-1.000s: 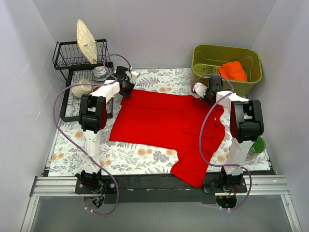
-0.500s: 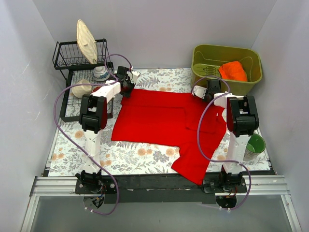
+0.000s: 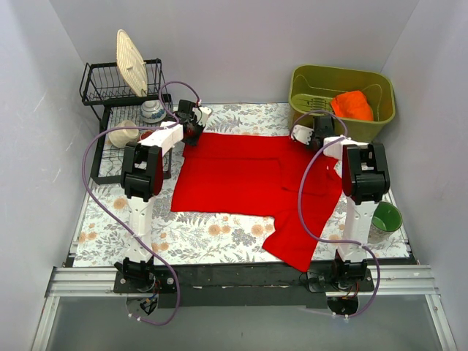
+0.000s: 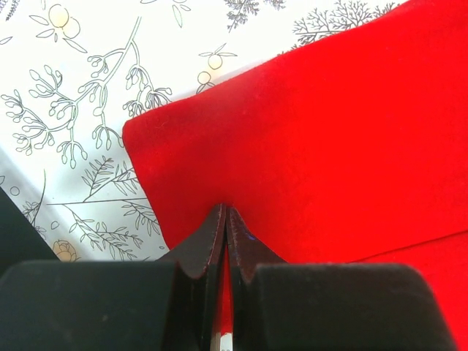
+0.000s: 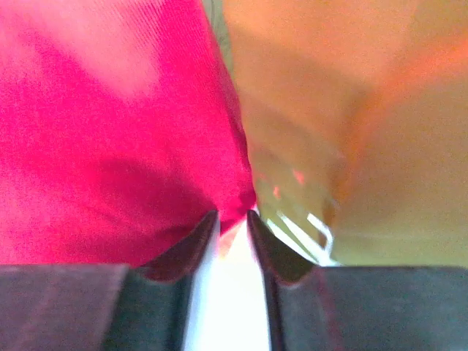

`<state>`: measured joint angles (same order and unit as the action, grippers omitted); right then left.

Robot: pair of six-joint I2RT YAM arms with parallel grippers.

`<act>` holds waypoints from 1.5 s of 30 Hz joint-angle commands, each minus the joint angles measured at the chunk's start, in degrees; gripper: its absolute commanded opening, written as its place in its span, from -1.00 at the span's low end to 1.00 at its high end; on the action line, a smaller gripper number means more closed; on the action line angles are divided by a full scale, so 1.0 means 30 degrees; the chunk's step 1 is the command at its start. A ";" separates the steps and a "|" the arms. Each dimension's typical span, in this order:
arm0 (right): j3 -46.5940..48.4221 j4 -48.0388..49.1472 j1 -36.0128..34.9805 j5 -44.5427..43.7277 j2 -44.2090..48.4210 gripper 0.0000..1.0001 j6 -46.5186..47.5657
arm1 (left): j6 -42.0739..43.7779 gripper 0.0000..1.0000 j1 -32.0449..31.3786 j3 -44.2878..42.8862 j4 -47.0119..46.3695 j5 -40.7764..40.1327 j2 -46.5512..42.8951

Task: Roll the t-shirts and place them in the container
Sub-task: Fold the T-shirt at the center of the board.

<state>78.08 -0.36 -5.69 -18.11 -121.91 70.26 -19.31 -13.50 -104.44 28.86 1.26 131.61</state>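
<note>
Since the earlier frames the t-shirt [image 3: 248, 179] has been drawn toward the far side of the table [image 3: 212, 234]. Its near flap, which had hung over the front edge, now ends just past that edge. The far hem has been pulled straighter between the two arms. The right gripper [image 3: 316, 139] has been carried a little farther back and toward the olive bin [image 3: 344, 77], and more of the green cup [image 3: 386, 217] beside the right arm has been uncovered.

The left gripper [image 3: 191, 134] is seen at the far left corner of the shirt, just beside the dish rack [image 3: 102, 95]. In the left wrist view its fingers [image 4: 208, 248] are pressed almost together, and a fold of red cloth is pinched between the tips. The corner is raised slightly off the floral cover.

In the right wrist view the picture is blurred. The dark fingers [image 5: 183, 252] are held narrowly apart, and the edge of the red fabric is loose at their tips, with the olive wall of the bin close behind.

The shirt is spread flat across the middle of the table, with one sleeve turned toward the near right.
</note>
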 commanded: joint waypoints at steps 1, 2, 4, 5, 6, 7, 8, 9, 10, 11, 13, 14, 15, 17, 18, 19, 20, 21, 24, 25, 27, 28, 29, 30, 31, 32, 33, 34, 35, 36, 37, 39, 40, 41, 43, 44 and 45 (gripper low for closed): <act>0.0103 -0.1956 0.0228 0.0674 0.2312 -0.28 -0.1967 | 0.0021 -0.99 0.0221 -0.0663 0.1422 0.0486 -0.1501; 0.0279 -0.3207 0.0199 0.0820 0.3040 -0.25 -0.2467 | -0.0066 -0.95 0.0222 -0.0780 0.1859 0.0721 -0.1797; 0.0572 -0.4647 0.0199 0.1551 0.3777 -0.17 -0.3318 | -0.0243 -0.82 0.0163 -0.0957 0.2242 0.1833 -0.2848; 0.0835 -0.6047 0.0170 0.1844 0.4447 -0.15 -0.4134 | -0.0243 -0.60 0.0105 -0.0928 0.2680 0.2185 -0.3261; 0.0982 -0.6902 0.0198 0.2456 0.4773 -0.13 -0.4490 | -0.0243 -0.53 0.0075 -0.0928 0.2887 0.2972 -0.3642; 0.1129 -0.7578 0.0170 0.2694 0.5066 -0.12 -0.4929 | -0.0069 -0.46 0.0075 -0.0783 0.3121 0.3414 -0.3994; 0.1246 -0.8281 0.0198 0.3015 0.5794 -0.11 -0.5310 | 0.0049 -0.34 0.0017 -0.0578 0.3442 0.3767 -0.4868; 0.1189 -0.9767 0.0228 0.3860 0.6208 -0.11 -0.5401 | 0.0166 -0.31 -0.0013 -0.0315 0.3504 0.3974 -0.5311; 0.0986 -1.0275 0.0228 0.4274 0.6647 -0.10 -0.5460 | 0.0486 -0.27 -0.0013 0.0355 0.3591 0.4846 -0.5896; 0.0694 -1.0831 0.0228 0.4684 0.7695 -0.10 -0.5519 | 0.0751 -0.24 0.0016 0.0738 0.3824 0.5405 -0.6859; -0.0273 -1.3462 0.0228 0.7282 0.8755 -0.10 -0.4966 | 0.1423 -0.11 0.0016 0.2080 0.4176 0.6924 -0.7977; -0.0740 -1.4315 0.0257 0.8282 0.9950 -0.09 -0.4499 | 0.1456 -0.08 -0.0013 0.2467 0.4236 0.7254 -0.8852; -0.1789 -1.4961 0.0257 1.0090 1.0687 -0.08 -0.3682 | 0.1456 -0.06 0.0016 0.2906 0.4324 0.7576 -0.9209; -0.3141 -1.6282 0.0170 1.1857 1.3080 -0.04 -0.2537 | 0.1223 -0.04 0.0016 0.3783 0.4704 0.8161 -0.9708; -0.4307 -1.6721 0.0082 1.3519 1.3909 -0.01 -0.1893 | 0.1164 -0.04 0.0016 0.4021 0.4850 0.8281 -1.0029; -0.4870 -1.7480 -0.0151 1.4087 1.4642 0.07 -0.0523 | 0.1105 -0.03 -0.0013 0.4284 0.5084 0.8427 -1.0236; -0.5427 -1.7864 -0.0472 1.4412 1.5954 0.12 0.0012 | 0.1047 -0.03 0.0016 0.4867 0.5115 0.8690 -1.0412; -0.6070 -1.8216 -0.1693 1.4473 1.6490 0.13 0.0598 | 0.0988 -0.03 0.0016 0.5134 0.5145 0.8750 -1.0762; -0.8297 -1.9478 -0.4774 1.4094 1.8190 0.13 0.2650 | 0.1190 -0.01 -0.0013 0.6332 0.5086 0.8927 -1.1291; -0.9405 -1.9566 -0.5449 1.4064 1.8571 0.11 0.3032 | 0.1280 -0.01 0.0016 0.6657 0.5057 0.8898 -1.1611; -1.0233 -1.9829 -0.7435 1.4092 1.9569 0.06 0.4203 | 0.1600 -0.01 0.0016 0.7591 0.4998 0.8751 -1.1935; -1.0672 -1.9918 -0.7999 1.4151 1.9803 0.04 0.4584 | 0.1719 -0.01 0.0016 0.7859 0.4998 0.8751 -1.2256; -1.1198 -1.9919 -0.8584 1.4151 2.0125 0.04 0.4588 | 0.1865 -0.02 0.0016 0.8209 0.4969 0.8693 -1.2433; -1.1436 -1.9919 -0.9779 1.4151 2.0186 0.04 0.4588 | 0.1838 -0.01 -0.0013 0.8590 0.4737 0.8808 -1.2609; -1.1554 -1.9919 -1.0401 1.4151 2.0244 0.04 0.4588 | 0.1808 -0.01 -0.0013 0.9319 0.4329 0.8955 -1.2756; -1.1642 -1.9919 -1.1074 1.4151 2.0448 0.04 0.4588 | 0.1721 -0.01 0.0016 0.9558 0.4209 0.9130 -1.2902; -1.1614 -1.9919 -1.2444 1.4151 2.0653 0.04 0.4588 | 0.1546 -0.02 0.0016 0.9677 0.4178 0.9306 -1.2904; -1.1614 -1.9919 -1.3067 1.4151 2.0887 0.04 0.4588 | 0.1138 -0.02 0.0016 0.9649 0.4323 0.9743 -1.2875; -1.1643 -1.9919 -1.4262 1.4151 2.1528 0.04 0.4588 | 0.1047 -0.02 0.0016 0.9706 0.4383 0.9892 -1.2787; -1.1788 -1.9919 -1.4825 1.4151 2.1911 0.04 0.4588 | 0.0930 -0.03 0.0016 0.9852 0.4383 1.0010 -1.2845; -1.1993 -1.9919 -1.5295 1.4151 2.2263 0.04 0.4588 | 0.0871 -0.03 0.0016 1.0086 0.4267 1.0069 -1.2932; -1.2809 -1.9919 -1.6555 1.4151 2.3055 0.04 0.4588 | 0.0783 -0.03 0.0016 1.1022 0.4004 0.9953 -1.3428; -1.3134 -2.4821 -1.6849 1.5428 2.3203 -0.12 0.7750 | 0.0783 -0.03 0.0016 1.1286 0.3857 0.9807 -1.3663; -1.3427 -2.4841 -1.7026 1.5179 2.3320 -0.14 0.8042 | 0.0812 -0.03 0.0016 1.1724 0.3711 0.9574 -1.3868; -1.4159 -2.4841 -1.7086 1.4359 2.3234 -0.19 0.9065 | 0.0957 -0.03 0.0074 1.2049 0.3709 0.9396 -1.4396; -1.4337 -2.4841 -1.7086 1.4124 2.3001 -0.21 0.9302 | 0.1045 -0.03 0.0162 1.2167 0.3796 0.9280 -1.4514; -1.4455 -2.4841 -1.7086 1.3832 2.2854 -0.21 0.9421 | 0.1133 -0.03 0.0221 1.2400 0.3826 0.9191 -1.4660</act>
<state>36.82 -67.83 -56.51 24.58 -52.03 91.09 -16.47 -13.34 -68.84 41.28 29.04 92.42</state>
